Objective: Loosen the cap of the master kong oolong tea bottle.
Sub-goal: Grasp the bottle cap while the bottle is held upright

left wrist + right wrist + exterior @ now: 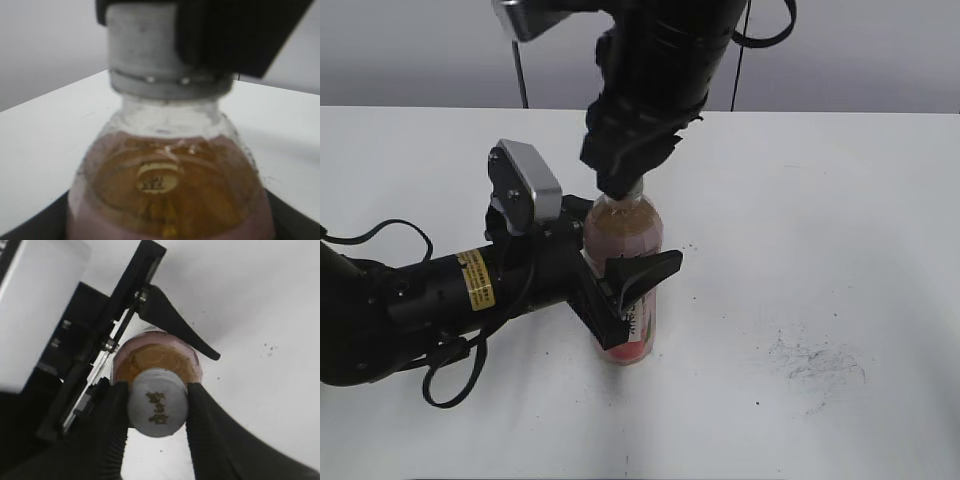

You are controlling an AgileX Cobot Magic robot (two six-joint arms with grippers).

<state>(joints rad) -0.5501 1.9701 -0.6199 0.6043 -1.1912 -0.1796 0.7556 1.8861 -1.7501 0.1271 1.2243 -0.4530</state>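
The master kong oolong tea bottle [625, 235] stands upright on the white table, amber tea inside, pink label low down. My left gripper [620, 295] is shut round its body from the left; the left wrist view shows the bottle's shoulder [170, 175] close up. My right gripper [620, 185] comes down from above and is shut on the cap [157, 402], a white-grey round cap with a small dark logo, one black finger pressing each side. The cap also shows in the left wrist view [142, 45], partly covered by a black finger.
The white table [820, 230] carries dark scuff marks at the front right [815, 360]. A cable loop [450, 375] hangs from the left arm near the front edge. A grey wall stands behind the table.
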